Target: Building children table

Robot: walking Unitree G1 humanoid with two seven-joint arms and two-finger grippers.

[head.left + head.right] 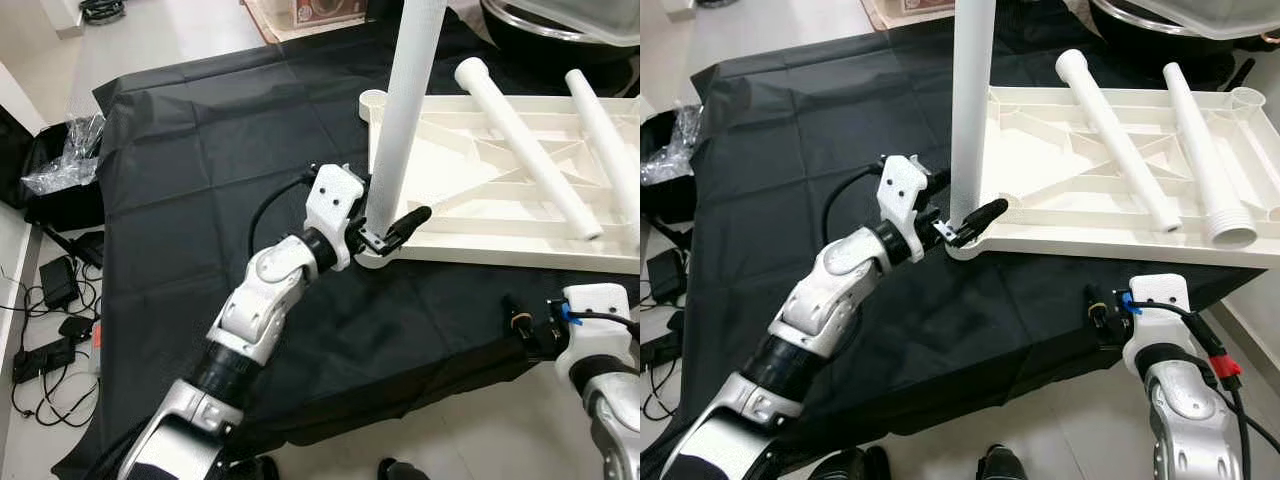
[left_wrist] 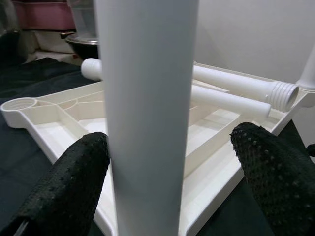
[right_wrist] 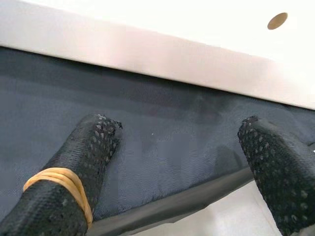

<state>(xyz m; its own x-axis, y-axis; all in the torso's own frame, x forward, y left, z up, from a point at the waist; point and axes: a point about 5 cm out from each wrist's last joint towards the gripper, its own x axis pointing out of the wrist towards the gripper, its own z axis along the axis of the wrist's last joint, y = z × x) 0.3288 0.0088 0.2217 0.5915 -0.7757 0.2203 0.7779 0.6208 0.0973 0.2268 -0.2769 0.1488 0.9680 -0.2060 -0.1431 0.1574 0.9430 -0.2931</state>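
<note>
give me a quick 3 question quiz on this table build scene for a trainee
1. True or false: the upright leg stands in a corner socket of the upside-down tabletop.
2. How many loose legs lie across the tabletop? A) one B) two C) four
3. Fill in: the left gripper has its fingers on either side of the ____ leg, while the right gripper rests open on the black cloth.

Key: 1 true. 2 B: one loose leg and another loose leg. 3 upright.
</note>
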